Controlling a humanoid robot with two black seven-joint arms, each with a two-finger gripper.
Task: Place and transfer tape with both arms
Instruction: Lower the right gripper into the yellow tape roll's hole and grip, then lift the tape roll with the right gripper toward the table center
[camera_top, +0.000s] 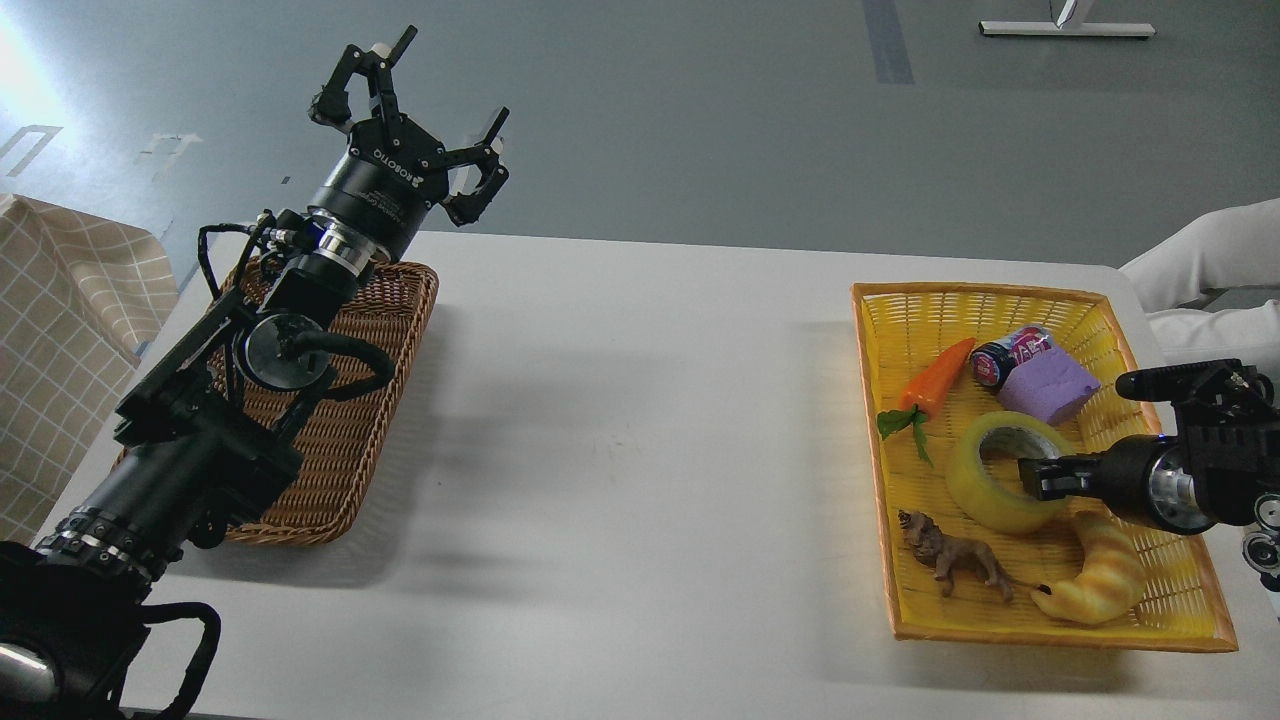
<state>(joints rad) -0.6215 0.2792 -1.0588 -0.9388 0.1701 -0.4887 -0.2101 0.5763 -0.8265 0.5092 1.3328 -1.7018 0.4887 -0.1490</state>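
Observation:
The tape (975, 490), a translucent yellow roll with a grey-white core, lies slightly tilted in the yellow basket (1060, 636) at the right of the white table. My right gripper (1040, 478) comes in from the right and sits at the roll's right rim, over the core hole. Its dark fingers cannot be told apart, so a hold on the roll is not clear. My left gripper (425, 95) is open and empty, raised high above the table's far left, beyond the brown wicker basket (340, 470).
The yellow basket also holds a toy carrot (935, 378), a small can (1005, 358), a purple block (1048, 388), a toy lion (950, 557) and a croissant toy (1100, 580). A checkered cloth (60, 330) is at far left. A white sleeve (1210, 260) is at the right edge.

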